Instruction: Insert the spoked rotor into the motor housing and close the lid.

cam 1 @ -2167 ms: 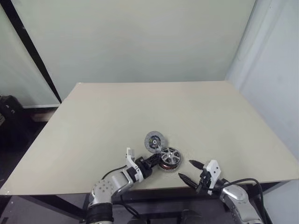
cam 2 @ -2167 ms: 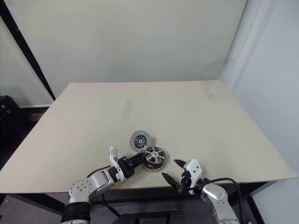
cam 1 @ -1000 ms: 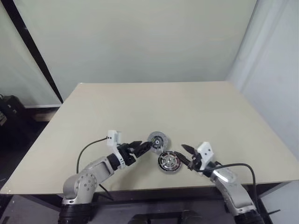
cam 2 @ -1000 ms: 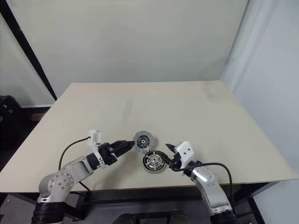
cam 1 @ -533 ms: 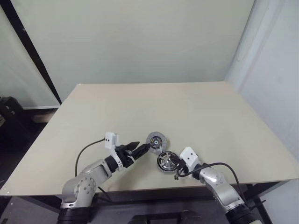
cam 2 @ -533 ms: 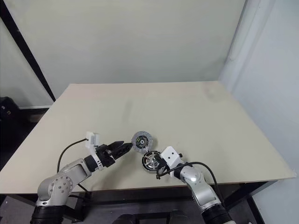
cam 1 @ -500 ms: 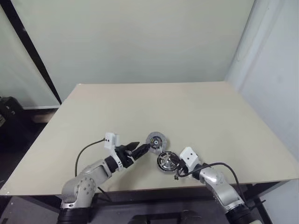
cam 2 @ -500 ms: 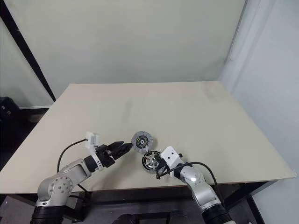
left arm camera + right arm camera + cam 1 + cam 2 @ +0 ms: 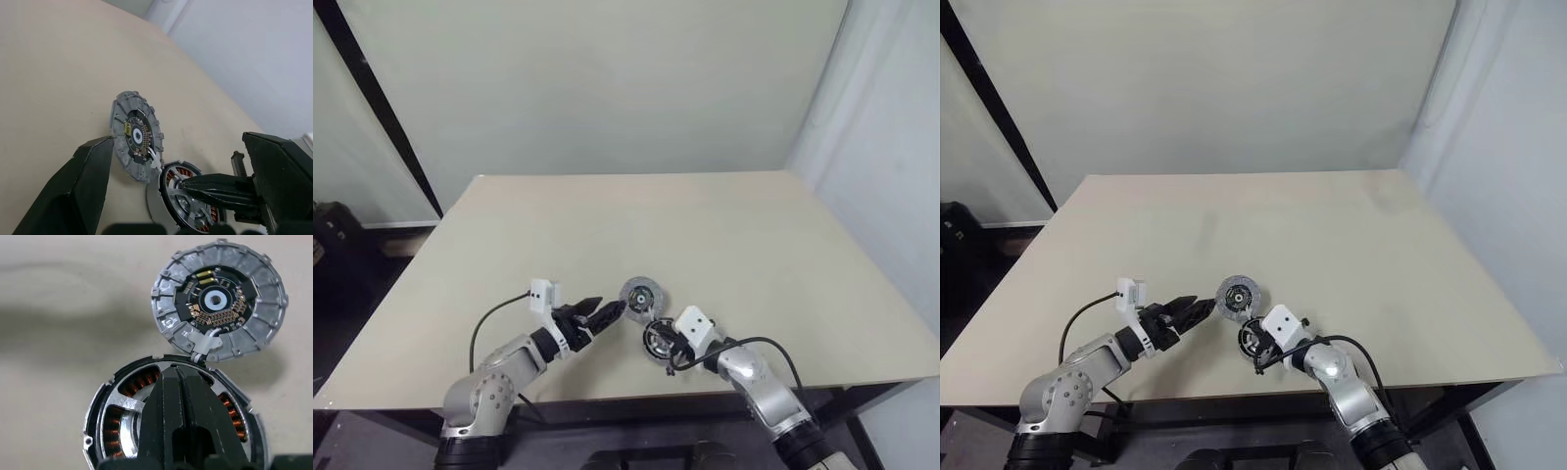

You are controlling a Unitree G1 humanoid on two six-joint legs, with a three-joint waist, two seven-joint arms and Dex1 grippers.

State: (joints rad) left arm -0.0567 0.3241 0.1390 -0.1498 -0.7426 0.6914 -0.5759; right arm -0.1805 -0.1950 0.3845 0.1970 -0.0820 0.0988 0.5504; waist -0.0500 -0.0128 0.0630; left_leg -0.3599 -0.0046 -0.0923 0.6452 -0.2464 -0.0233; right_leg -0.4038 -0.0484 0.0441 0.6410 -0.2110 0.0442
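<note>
A: What sits on the table (image 9: 607, 225), going from the biggest thing down?

B: A wide beige top. Near its front edge lies the motor housing (image 9: 173, 431), round and flat, with copper-brown coils showing through gaps. The spoked rotor (image 9: 128, 417) already lies in it, its silver spokes across the coils. Touching the housing's far edge is the lid (image 9: 220, 301), a grey segmented disc tilted up with a dark circuit centre, joined by a short white wire.

A: And the grippers?

B: The right gripper (image 9: 177, 391) has its black fingers pressed together, tips resting over the rotor's middle, apparently gripping nothing. The left gripper (image 9: 604, 313) hovers just beside the lid, fingers spread wide.

A: How would the lid handle?

B: Probably stiff, fairly heavy metal, notched at the rim. I'd pinch it across opposite edges, sparing the wire and circuit face.

A: Anything unclear?

B: The right fingers hide the rotor's hub, so I can't tell whether it is fully seated.
</note>
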